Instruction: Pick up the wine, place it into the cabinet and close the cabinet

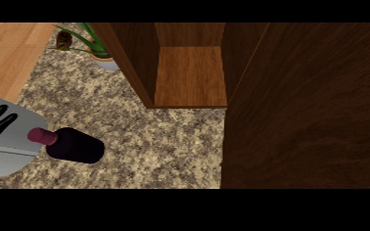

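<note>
A dark wine bottle (pixel 74 145) with a maroon cap stands on the speckled granite counter (pixel 159 142) at the lower left. The wooden cabinet (pixel 189 73) sits at the back centre with its interior shelf showing. Its open door (pixel 296 117) is a large dark wood panel that fills the right side of the view. Neither hand appears in the head view.
A grey toaster (pixel 13 139) sits at the left edge, right behind the bottle. A potted green plant (pixel 98 49) stands left of the cabinet at the back. A light wood surface (pixel 18 54) lies at the far left.
</note>
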Tool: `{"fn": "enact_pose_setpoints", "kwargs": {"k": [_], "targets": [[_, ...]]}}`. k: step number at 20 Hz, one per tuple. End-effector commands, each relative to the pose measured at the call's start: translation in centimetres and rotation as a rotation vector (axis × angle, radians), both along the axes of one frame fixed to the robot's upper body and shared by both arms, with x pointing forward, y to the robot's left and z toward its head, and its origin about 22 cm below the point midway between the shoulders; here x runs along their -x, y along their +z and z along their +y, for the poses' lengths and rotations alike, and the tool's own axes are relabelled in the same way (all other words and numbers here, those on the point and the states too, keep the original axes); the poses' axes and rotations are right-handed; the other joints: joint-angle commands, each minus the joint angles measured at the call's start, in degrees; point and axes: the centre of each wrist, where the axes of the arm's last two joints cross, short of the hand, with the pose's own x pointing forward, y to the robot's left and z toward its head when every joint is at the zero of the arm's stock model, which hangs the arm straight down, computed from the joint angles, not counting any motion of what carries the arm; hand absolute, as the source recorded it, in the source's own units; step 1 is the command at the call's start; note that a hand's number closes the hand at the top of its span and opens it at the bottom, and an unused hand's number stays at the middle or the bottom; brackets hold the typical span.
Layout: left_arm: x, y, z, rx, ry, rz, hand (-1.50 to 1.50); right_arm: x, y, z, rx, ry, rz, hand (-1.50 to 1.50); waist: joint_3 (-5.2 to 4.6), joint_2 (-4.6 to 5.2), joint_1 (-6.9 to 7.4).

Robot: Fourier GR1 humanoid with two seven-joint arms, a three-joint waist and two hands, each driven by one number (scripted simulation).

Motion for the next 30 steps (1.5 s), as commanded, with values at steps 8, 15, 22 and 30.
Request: {"fn": "enact_pose_setpoints", "kwargs": {"k": [8, 15, 22, 30], "targets": [[-0.8, -5.0, 0.4, -0.011, 0.052, 0.008, -1.50, 2.9, 0.8, 0.0, -0.032, 0.050, -0.053, -1.50, 0.02, 0.00, 0.37], [-1.8, -9.4, 0.1, -0.027, 0.063, 0.029, -1.50, 4.4, 1.8, 0.3, -0.037, 0.057, -0.033, -1.50, -0.04, -0.02, -0.19], [-3.0, -10.4, 1.9, -0.041, 0.064, 0.041, -1.50, 3.1, 1.3, 0.3, -0.058, 0.041, -0.045, -1.50, 0.00, 0.04, 0.15], [-3.4, -13.0, 0.8, -0.042, 0.010, 0.033, -1.50, 3.3, 1.7, 2.2, -0.067, 0.058, -0.049, -1.50, -0.05, 0.03, 0.27]]}}
